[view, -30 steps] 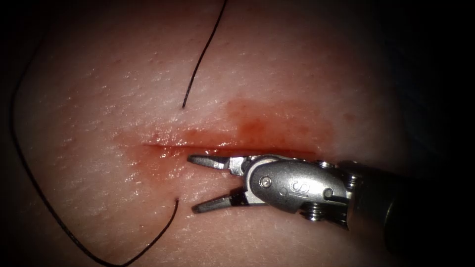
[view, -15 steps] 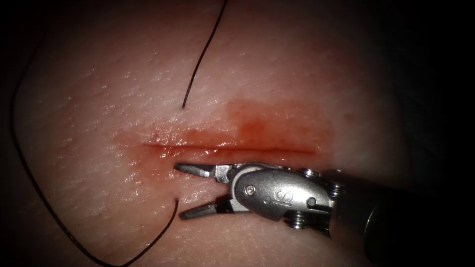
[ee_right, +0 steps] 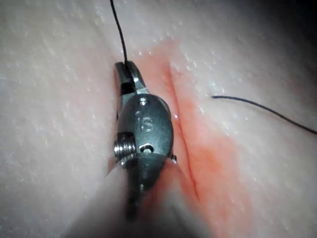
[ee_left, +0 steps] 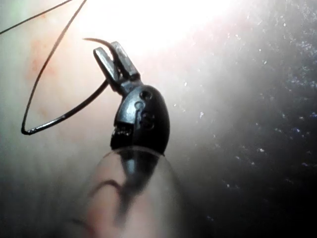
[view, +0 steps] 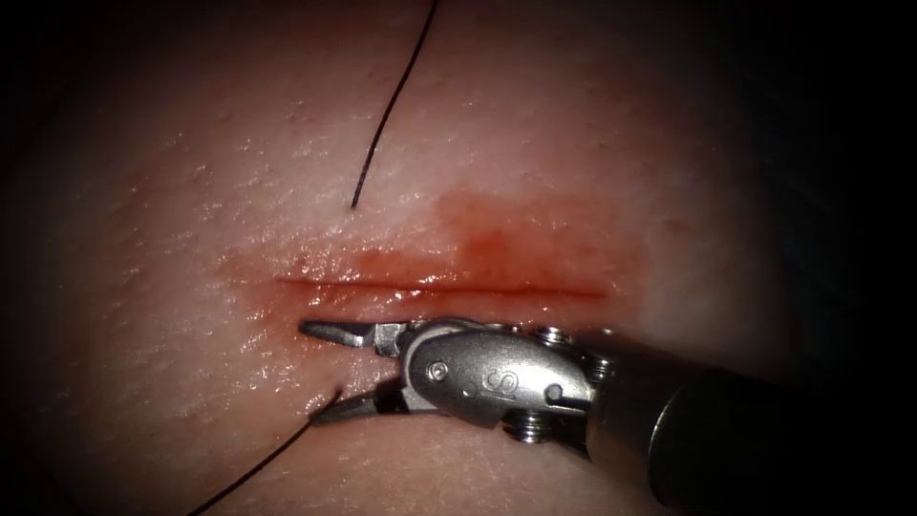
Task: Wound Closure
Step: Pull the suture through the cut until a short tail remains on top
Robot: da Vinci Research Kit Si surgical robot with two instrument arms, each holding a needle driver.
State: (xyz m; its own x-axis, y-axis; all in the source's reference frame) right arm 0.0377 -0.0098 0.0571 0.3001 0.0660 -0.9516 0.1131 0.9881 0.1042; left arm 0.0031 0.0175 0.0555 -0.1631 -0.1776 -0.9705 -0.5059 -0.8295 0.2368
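Endoscope view:
- Right tool point(view: 315, 373) comes in from the right and lies low over the tissue point(view: 535, 124), just below the cut point(view: 439, 284), tips toward the cut's left end
- Jaws spread wide, gripping nothing. The upper jaw runs along just under the cut. The lower jaw's tip sits at the point where a thread strand point(view: 258, 468) leaves the tissue. Cannot tell whether jaw and strand touch
- That strand runs down and left from its exit point, out of view
- Second strand point(view: 392, 105) drops from the top edge and ends at the tissue above the cut, well apart from the tool
- Red fluid point(view: 487, 239) stains the tissue along and above the cut, heaviest right of middle

Right wrist view:
- Right tool point(ee_right: 126, 74) seen edge-on, beside the cut point(ee_right: 178, 114)
- One strand point(ee_right: 118, 29) meets the jaw tips
- The other strand point(ee_right: 262, 109) ends on the far side of the cut

Left wrist view:
- Left tool point(ee_left: 111, 49) is clamped on the needle point(ee_left: 69, 114) close to its point. The sharp end pokes out a little past the jaws
- The rest of the curve sweeps away below the jaws to its tail, where the thread point(ee_left: 47, 64) joins
- Needle is clear of the tissue, held above it
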